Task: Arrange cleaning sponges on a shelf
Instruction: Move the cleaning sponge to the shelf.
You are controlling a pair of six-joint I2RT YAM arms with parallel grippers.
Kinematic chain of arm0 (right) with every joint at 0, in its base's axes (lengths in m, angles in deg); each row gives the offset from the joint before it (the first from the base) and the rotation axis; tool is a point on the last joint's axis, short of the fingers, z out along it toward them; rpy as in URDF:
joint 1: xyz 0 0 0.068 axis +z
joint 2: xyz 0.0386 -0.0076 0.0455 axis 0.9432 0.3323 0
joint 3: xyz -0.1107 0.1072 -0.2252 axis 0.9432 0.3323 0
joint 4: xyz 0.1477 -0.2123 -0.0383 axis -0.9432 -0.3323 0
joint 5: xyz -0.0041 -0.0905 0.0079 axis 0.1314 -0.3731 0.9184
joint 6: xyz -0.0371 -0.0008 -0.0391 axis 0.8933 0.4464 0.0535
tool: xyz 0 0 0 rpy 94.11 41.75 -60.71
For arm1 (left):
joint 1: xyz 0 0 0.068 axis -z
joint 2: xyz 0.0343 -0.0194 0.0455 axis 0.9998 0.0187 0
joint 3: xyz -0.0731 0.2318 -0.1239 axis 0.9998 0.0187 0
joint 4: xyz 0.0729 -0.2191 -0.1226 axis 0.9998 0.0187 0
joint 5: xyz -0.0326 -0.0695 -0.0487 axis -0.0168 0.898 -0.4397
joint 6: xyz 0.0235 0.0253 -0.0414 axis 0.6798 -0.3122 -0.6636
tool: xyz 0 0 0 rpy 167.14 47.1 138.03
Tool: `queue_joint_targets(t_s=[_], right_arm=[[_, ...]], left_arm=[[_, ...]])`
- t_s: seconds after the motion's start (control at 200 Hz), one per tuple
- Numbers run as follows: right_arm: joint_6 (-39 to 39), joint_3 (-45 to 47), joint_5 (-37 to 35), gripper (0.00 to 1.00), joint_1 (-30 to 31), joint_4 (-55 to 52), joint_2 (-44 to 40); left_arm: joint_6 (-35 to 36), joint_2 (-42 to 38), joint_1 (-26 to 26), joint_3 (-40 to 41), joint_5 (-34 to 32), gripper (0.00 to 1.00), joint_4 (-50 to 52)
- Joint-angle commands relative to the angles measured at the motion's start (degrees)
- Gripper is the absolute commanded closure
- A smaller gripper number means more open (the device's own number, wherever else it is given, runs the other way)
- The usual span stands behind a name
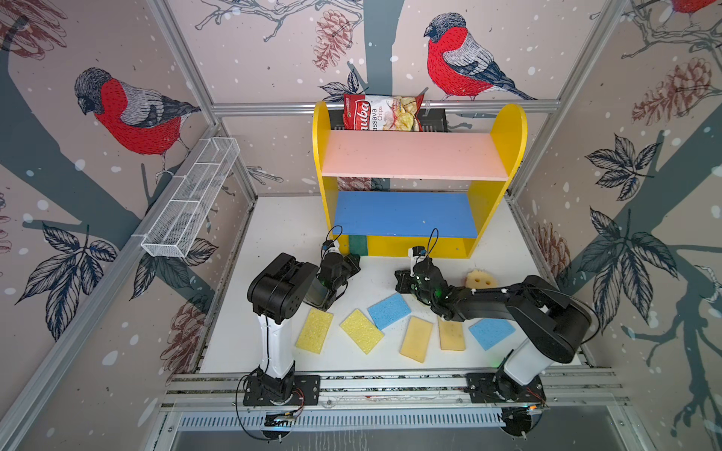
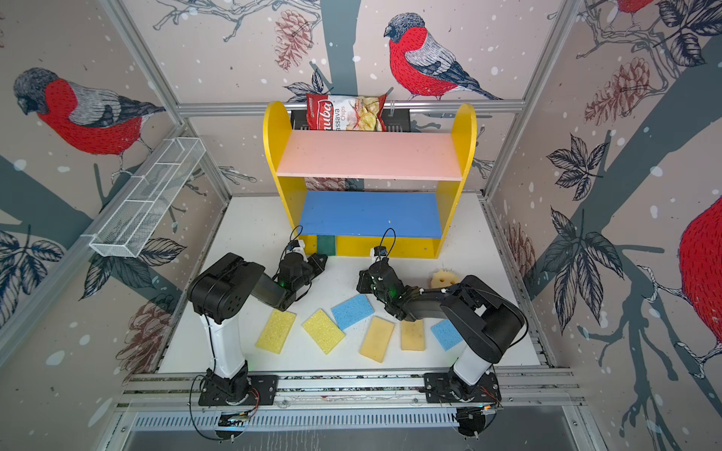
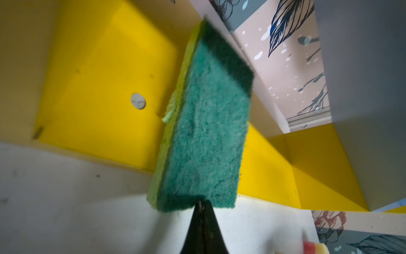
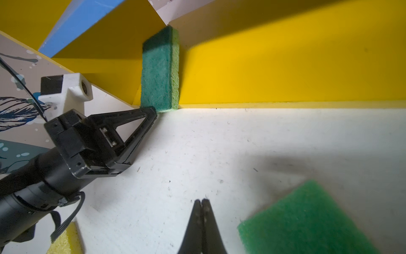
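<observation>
Six flat sponges lie in a loose row toward the tabletop's front edge, from a yellow sponge point(image 1: 315, 331) nearest the left arm to a blue sponge point(image 1: 491, 327) by the right arm. The smiley sponge point(image 1: 480, 279) sits behind that arm, toward the right edge. One green sponge point(image 4: 159, 72) is already on the shelf point(image 1: 512, 132), at the base's front left corner, just beside the side panel. You can't tell here whether it lies flat or leans.

Your left claw point(image 3: 201, 203) is closed, tips touching that sponge's near end; it looks like a nudge, not a grip. Your right claw point(image 4: 202, 201) is closed on nothing above bare tabletop, with a second green sponge point(image 4: 307, 220) flat just beside it.

Expect these to be light, soft and springy: they will likely squash under the jaws and slide if pushed. Open wide and take one across its short width, mid-length, pressing down so the fingers bite the foam edges.
</observation>
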Motion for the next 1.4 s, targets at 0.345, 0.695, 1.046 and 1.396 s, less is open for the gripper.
queue_joint_targets(t_s=[0.345, 0.695, 1.046, 1.396], right_arm=[[-0.8, 0.5, 1.93, 0.97, 0.15, 3.83, 1.91], [0.25, -0.48, 3.12, 0.97, -0.19, 3.65, 3.24], [0.26, 0.39, 3.67, 0.97, -1.02, 4.13, 3.51], [-0.3, 2.29, 3.99, 0.97, -1.54, 5.22, 3.47]], left_arm=[[2.92, -7.72, 1.54, 6.31, -4.12, 1.0, 4.49], [-0.67, -0.05, 1.55, 6.01, -4.69, 1.0, -3.37], [-2.45, 5.38, 2.15, 2.2, -6.08, 1.0, -3.72], [0.36, 6.33, 2.77, -4.16, -7.47, 1.0, 2.04]])
